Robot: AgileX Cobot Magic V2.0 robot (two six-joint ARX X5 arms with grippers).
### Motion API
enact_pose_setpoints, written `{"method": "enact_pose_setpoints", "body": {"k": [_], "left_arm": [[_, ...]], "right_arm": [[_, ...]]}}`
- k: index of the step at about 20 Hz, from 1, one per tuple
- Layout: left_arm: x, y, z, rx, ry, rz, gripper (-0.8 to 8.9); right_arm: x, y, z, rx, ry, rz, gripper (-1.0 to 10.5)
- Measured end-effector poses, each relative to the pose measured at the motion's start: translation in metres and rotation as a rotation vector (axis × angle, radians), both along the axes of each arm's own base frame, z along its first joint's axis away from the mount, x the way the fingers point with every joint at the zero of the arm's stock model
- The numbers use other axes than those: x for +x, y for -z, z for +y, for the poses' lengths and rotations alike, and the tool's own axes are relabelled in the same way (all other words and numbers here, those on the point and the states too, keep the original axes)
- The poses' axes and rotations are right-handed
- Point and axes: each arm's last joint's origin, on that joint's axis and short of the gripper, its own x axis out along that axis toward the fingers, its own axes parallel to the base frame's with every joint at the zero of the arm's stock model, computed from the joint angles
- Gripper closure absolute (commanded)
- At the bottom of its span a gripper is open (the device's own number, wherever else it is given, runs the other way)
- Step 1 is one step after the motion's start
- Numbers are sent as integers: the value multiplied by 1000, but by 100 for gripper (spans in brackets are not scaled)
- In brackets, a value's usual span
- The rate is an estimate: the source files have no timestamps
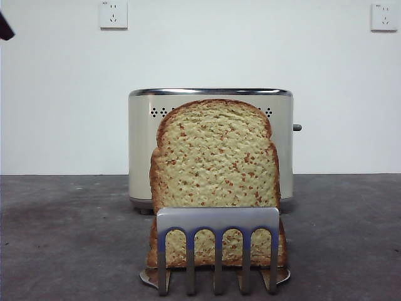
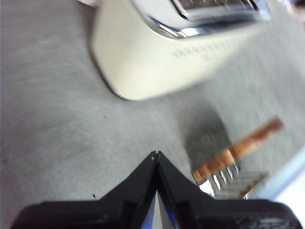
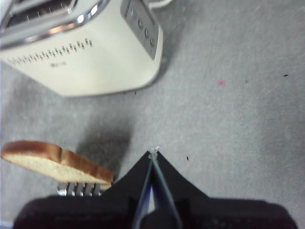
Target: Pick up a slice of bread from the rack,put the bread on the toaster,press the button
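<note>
Nothing was done yet: the slice of bread (image 1: pixel 215 164) stood upright in the rack (image 1: pixel 217 249), near side of the toaster (image 1: pixel 139 150). Left gripper (image 2: pixel 155 155) and right gripper (image 3: pixel 153 152) hung above, jaws pressed together, empty. Lifting, loading and the button (image 1: pixel 297 127) all remained.

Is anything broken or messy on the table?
Nothing stands out. The bread stands upright in the rack, and the toaster sits level behind it. Both grippers, left and right, hang above the table with jaws shut.
</note>
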Motion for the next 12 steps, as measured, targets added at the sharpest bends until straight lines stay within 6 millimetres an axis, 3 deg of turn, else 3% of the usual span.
{"method": "enact_pose_setpoints", "body": {"k": [4, 10, 11, 12], "left_arm": [[16, -7, -17, 36, 150, 56, 818], [33, -23, -70, 130, 431, 135, 812], [35, -26, -81, 167, 471, 129, 787], [37, -30, -93, 196, 509, 117, 702]], "right_arm": [[22, 0, 1, -14, -81, 113, 946], [51, -14, 2, -27, -122, 147, 946], [54, -16, 2, -33, -128, 144, 946], [56, -19, 2, -38, -134, 139, 946]]}}
